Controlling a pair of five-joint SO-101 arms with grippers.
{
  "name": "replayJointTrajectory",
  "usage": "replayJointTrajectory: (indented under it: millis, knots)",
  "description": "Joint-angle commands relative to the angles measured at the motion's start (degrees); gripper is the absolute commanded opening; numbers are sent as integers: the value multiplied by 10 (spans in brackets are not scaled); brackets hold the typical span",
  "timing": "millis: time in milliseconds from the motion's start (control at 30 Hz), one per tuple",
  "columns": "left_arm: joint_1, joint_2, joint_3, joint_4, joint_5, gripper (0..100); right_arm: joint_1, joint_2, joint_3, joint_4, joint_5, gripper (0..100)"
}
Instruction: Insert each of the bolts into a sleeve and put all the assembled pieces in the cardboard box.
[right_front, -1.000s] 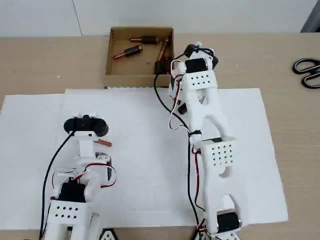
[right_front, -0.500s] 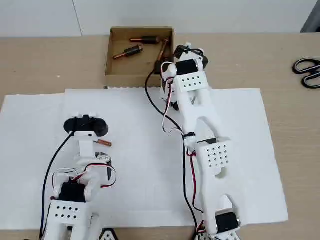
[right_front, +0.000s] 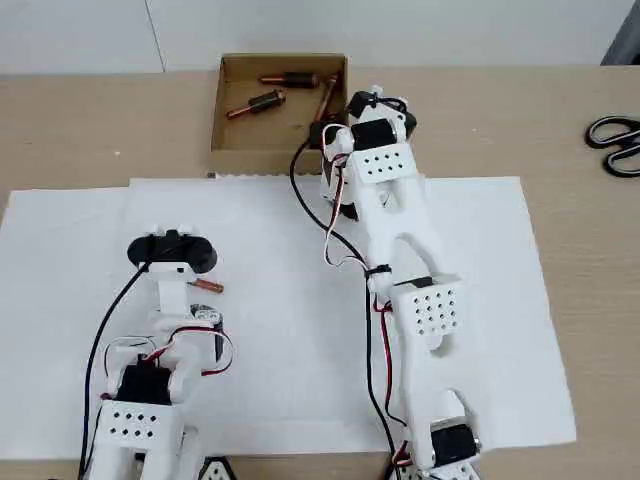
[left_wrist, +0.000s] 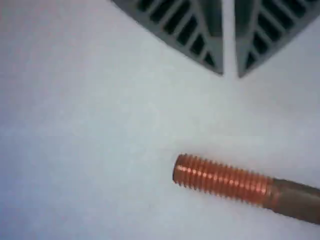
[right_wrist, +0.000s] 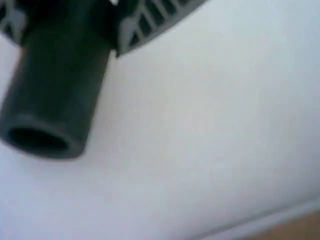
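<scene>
We record the left gripper (left_wrist: 229, 55) low over the white paper (right_front: 500, 300), its two fingertips drawn close together with only a thin slit between them and nothing gripped. A loose copper bolt (left_wrist: 225, 180) lies flat on the paper just beside those tips, apart from them, with its threaded end free. In the high view this bolt (right_front: 207, 286) sits on the inner side of the left arm (right_front: 165, 330), towards the middle of the sheet. The right gripper (right_wrist: 75, 15) is clenched on a black sleeve (right_wrist: 50, 90), whose open mouth points away from the jaws and hangs over the paper close to the sheet's edge, where bare table shows. The right arm (right_front: 400, 250) stretches from the near table edge up to the right front corner of the cardboard box (right_front: 215, 110). The box stands on the table (right_front: 100, 120) with its near wall just beyond the far edge of the paper. Three assembled pieces (right_front: 255, 103) lie inside it, one leaning along the right wall. Open paper lies between the two arms and to the right of the right arm. Scissors (right_front: 615, 145) rest near the table's right edge, well apart from both arms.
</scene>
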Motion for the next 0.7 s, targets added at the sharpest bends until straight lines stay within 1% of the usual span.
replayJointTrajectory:
  millis: [0, 200, 500, 667]
  knots:
    - [0, -4, -1, -13, -1, 6, 9, -6, -12, 7, -6, 13]
    - [0, -4, -1, -13, -1, 6, 20, -11, -12, 8, -4, 173]
    - [0, -4, -1, -12, -1, 6, 22, -9, -13, 6, -4, 176]
    - [0, -4, -1, -12, -1, 6, 39, -6, -14, -7, -4, 176]
